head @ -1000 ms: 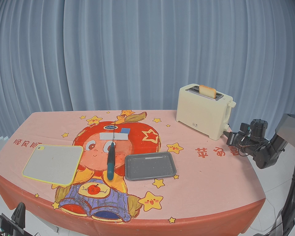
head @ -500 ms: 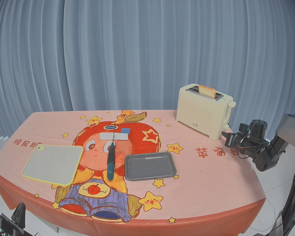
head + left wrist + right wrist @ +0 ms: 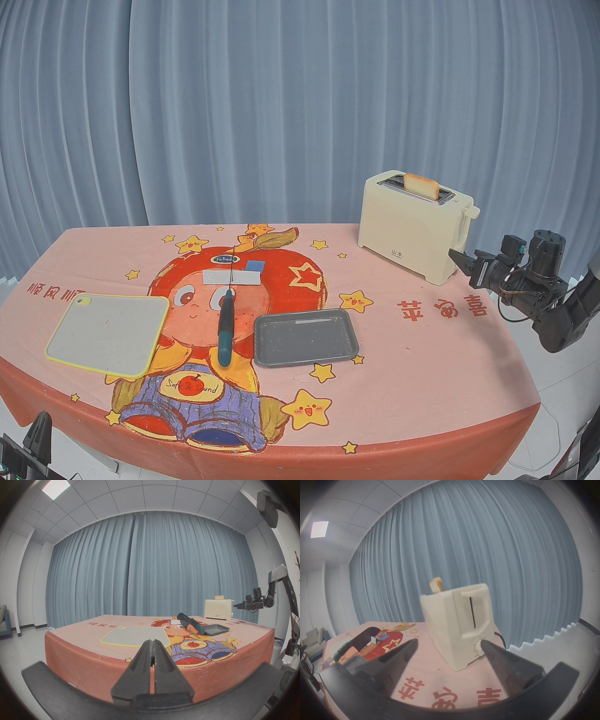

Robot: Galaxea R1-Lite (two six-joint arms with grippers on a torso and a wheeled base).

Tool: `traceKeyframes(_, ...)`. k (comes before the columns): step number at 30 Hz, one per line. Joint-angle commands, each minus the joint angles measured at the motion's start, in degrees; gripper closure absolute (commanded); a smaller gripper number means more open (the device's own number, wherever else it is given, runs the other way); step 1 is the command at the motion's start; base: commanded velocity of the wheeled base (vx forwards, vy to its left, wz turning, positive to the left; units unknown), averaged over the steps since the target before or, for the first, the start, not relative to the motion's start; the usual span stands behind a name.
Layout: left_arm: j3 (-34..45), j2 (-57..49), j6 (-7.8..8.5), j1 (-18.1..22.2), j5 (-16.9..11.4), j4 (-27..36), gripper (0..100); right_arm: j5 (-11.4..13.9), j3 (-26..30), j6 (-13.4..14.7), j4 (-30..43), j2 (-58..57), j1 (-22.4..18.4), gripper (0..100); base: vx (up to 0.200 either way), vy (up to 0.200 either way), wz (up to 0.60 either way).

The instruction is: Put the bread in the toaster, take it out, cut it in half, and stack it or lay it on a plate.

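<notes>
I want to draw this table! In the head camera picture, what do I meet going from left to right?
cutting board → knife → grey tray → toaster → right gripper

Bright, even overhead light fills the room, shed by a glowing ceiling panel (image 3: 55,487); the tabletop (image 3: 406,375) is uniformly lit, free of glare. Shadows are faint and soft-edged: a thin dark rim beneath the grey tray (image 3: 300,340) and a pale patch at the foot of the toaster (image 3: 456,627). Wide lenses bow the folds of the curtain (image 3: 281,112) outward, and both wrist views darken to black at their corners.
</notes>
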Motion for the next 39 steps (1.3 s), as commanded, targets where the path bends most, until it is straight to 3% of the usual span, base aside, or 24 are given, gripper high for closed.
traceKeyframes(1,1.01,-0.05,-0.02,0.00,0.02,-0.02,100,0.04,2.12,0.24,0.25,-5.96,0.49,0,0.000,0.000,0.00)
traceKeyframes(5,1.01,-0.05,-0.02,0.00,0.02,-0.02,100,0.21,1.95,0.24,2.45,-10.09,1.20,0,0.000,0.000,0.00)
traceKeyframes(8,1.01,-0.05,-0.02,0.00,0.02,-0.02,100,0.74,-1.31,0.24,5.96,-11.49,1.11,0,0.000,0.000,0.00)
traceKeyframes(14,1.01,-0.05,-0.02,0.00,0.02,-0.02,100,1.80,-15.02,-1.61,20.02,-12.02,1.64,0,0.000,0.000,0.00)
traceKeyframes(18,1.01,-0.05,-0.02,0.00,0.02,-0.02,100,7.60,-23.37,-3.98,28.20,-11.49,2.52,0,0.000,0.000,0.00)
traceKeyframes(27,1.01,-0.05,-0.02,0.00,0.02,-0.02,100,9.27,-38.31,-5.83,41.91,-4.55,2.60,0,0.000,0.000,0.00)
traceKeyframes(34,1.01,-0.05,-0.02,0.00,0.02,-0.02,100,9.27,-47.98,-7.41,45.60,2.92,2.25,0,0.000,0.000,0.00)
traceKeyframes(39,1.01,-0.05,-0.02,0.00,0.02,-0.02,100,9.35,-50.44,-9.26,45.51,7.14,1.64,0,0.000,0.000,0.00)
